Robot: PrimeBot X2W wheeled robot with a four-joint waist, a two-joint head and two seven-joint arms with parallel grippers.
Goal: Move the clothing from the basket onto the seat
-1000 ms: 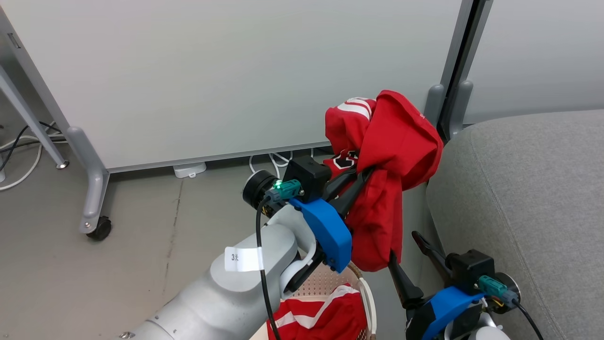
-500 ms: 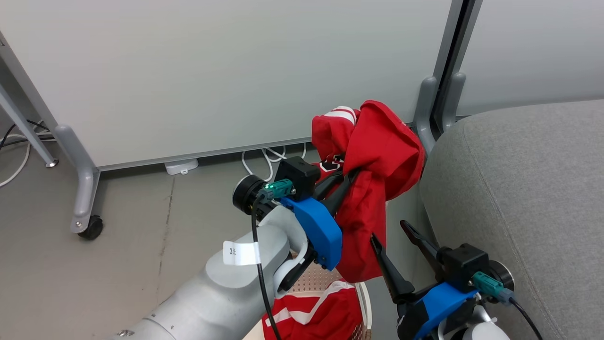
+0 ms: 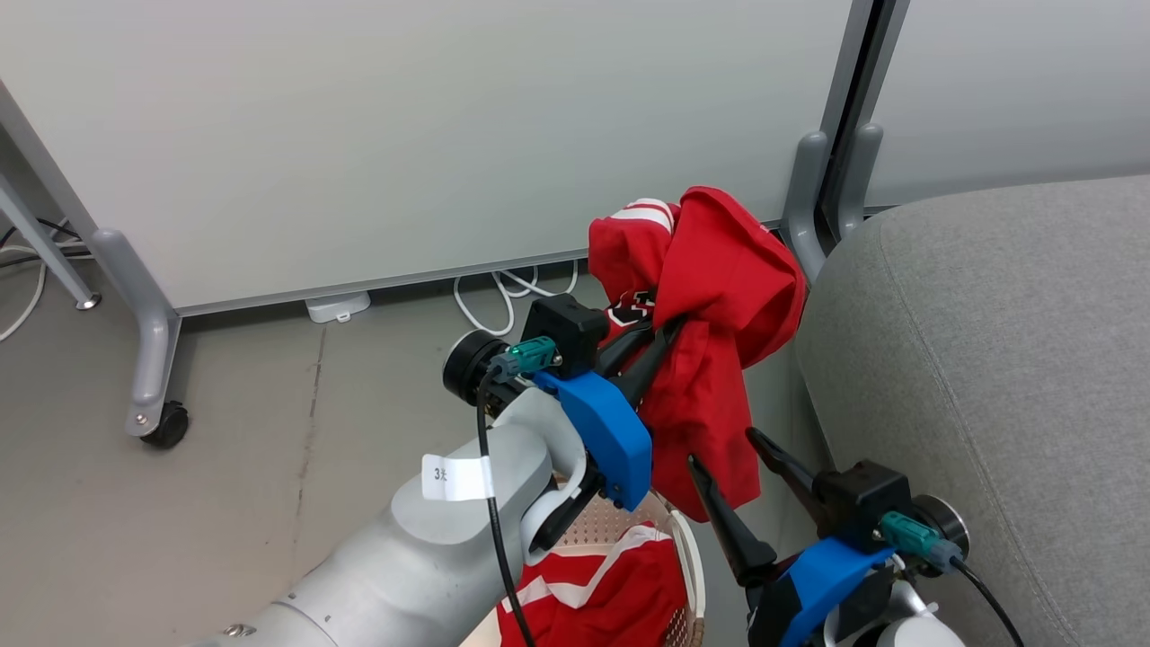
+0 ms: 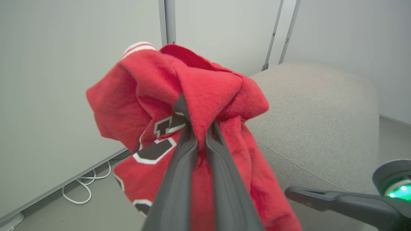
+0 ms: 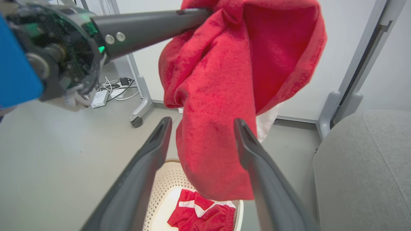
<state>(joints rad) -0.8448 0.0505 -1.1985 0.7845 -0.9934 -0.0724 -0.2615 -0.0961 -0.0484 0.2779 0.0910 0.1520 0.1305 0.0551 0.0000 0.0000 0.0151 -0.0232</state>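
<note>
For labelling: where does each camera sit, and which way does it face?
Head view: on the head, facing down at seat and basket; shows left gripper, right gripper.
Left wrist view: left wrist, along its fingers shut on the held garment, toward the seat.
Right wrist view: right wrist, between its open fingers, toward the basket.
All share the held garment.

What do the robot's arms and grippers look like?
The left arm is smooth pale grey, with a white label and a black cable. Each wrist carries a blue bracket and a teal plug. The left gripper and right gripper each have two long dark tapering fingers.
</note>
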